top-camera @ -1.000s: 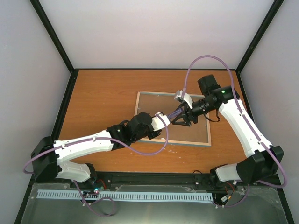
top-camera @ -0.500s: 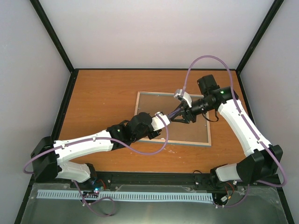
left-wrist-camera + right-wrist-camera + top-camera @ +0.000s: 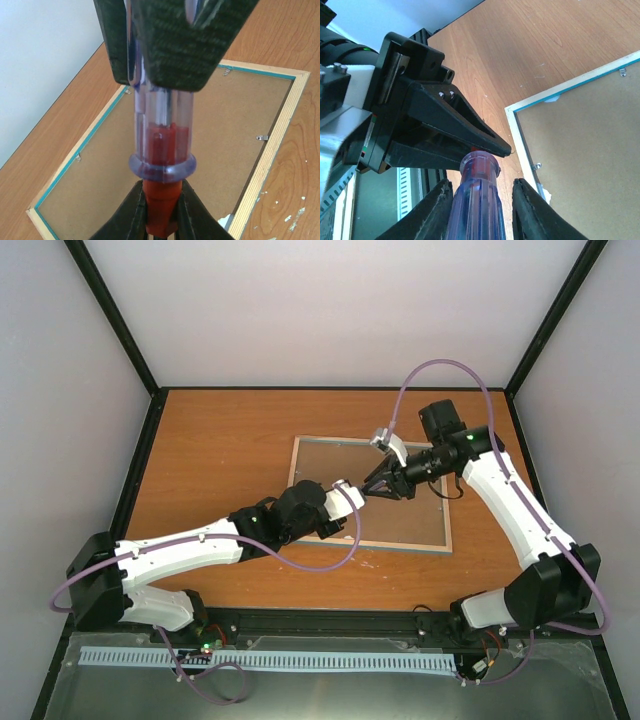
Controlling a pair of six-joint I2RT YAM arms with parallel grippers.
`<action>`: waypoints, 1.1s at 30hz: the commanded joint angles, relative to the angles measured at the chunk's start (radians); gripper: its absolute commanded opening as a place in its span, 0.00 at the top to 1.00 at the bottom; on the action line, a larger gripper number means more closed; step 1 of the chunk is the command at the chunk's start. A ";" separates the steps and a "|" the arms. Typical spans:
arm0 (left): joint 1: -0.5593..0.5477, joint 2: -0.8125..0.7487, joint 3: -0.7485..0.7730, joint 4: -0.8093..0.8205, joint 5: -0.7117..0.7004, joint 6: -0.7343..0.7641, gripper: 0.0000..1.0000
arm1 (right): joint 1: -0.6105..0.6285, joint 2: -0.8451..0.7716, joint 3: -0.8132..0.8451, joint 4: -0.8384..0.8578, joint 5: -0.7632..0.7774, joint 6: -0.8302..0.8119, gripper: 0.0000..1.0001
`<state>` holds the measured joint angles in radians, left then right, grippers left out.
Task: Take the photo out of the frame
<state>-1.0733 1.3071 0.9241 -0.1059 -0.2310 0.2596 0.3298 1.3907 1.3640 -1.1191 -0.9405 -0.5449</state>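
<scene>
The frame (image 3: pixel 370 441) lies face down on the table, with its brown backing board (image 3: pixel 405 520) showing. The photo is hidden under that board. My left gripper (image 3: pixel 161 187) is shut on the red neck of a screwdriver (image 3: pixel 161 130) with a clear bluish handle, held above the frame's near left part. My right gripper (image 3: pixel 482 182) straddles that handle (image 3: pixel 477 200) from the opposite side. Its jaws are open, with a gap showing beside the handle on one side. In the top view the two grippers meet tip to tip, the left (image 3: pixel 354 493) and the right (image 3: pixel 376 487).
Small metal tabs (image 3: pixel 262 137) hold the backing board along the frame's inner edge (image 3: pixel 537 165). The pale wood rim (image 3: pixel 280 145) has a teal edge. White walls with black posts (image 3: pixel 125 330) surround the wooden table (image 3: pixel 220 450). A purple cable (image 3: pixel 420 375) loops above the right arm.
My right gripper has shifted a little up and left onto the screwdriver handle, and its jaws have narrowed around it. The left arm and the frame have stayed put.
</scene>
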 commanded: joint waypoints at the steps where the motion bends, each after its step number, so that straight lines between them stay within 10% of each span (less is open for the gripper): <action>1: 0.004 0.005 0.050 0.016 0.015 -0.020 0.99 | 0.003 0.020 -0.018 0.018 -0.029 0.013 0.71; 7: 0.006 0.006 0.042 0.030 -0.040 -0.047 0.98 | 0.003 0.023 -0.022 0.013 -0.022 0.003 0.86; 12: 0.090 -0.008 0.016 -0.015 -0.182 -0.378 0.42 | -0.010 0.024 -0.021 0.035 0.005 0.025 0.97; 14: 0.179 -0.011 0.003 -0.103 -0.151 -0.585 0.33 | -0.025 0.020 -0.038 0.090 0.045 0.072 0.97; 21: 0.451 0.094 -0.069 -0.235 0.149 -0.941 0.36 | -0.042 -0.096 -0.217 0.444 0.319 0.300 0.97; 33: 0.541 0.366 0.026 -0.170 0.196 -0.907 0.47 | -0.041 -0.075 -0.265 0.419 0.289 0.264 0.97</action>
<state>-0.5545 1.5921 0.8570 -0.2924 -0.0521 -0.6456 0.2913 1.3174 1.1069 -0.7109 -0.6292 -0.2657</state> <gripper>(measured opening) 0.537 0.185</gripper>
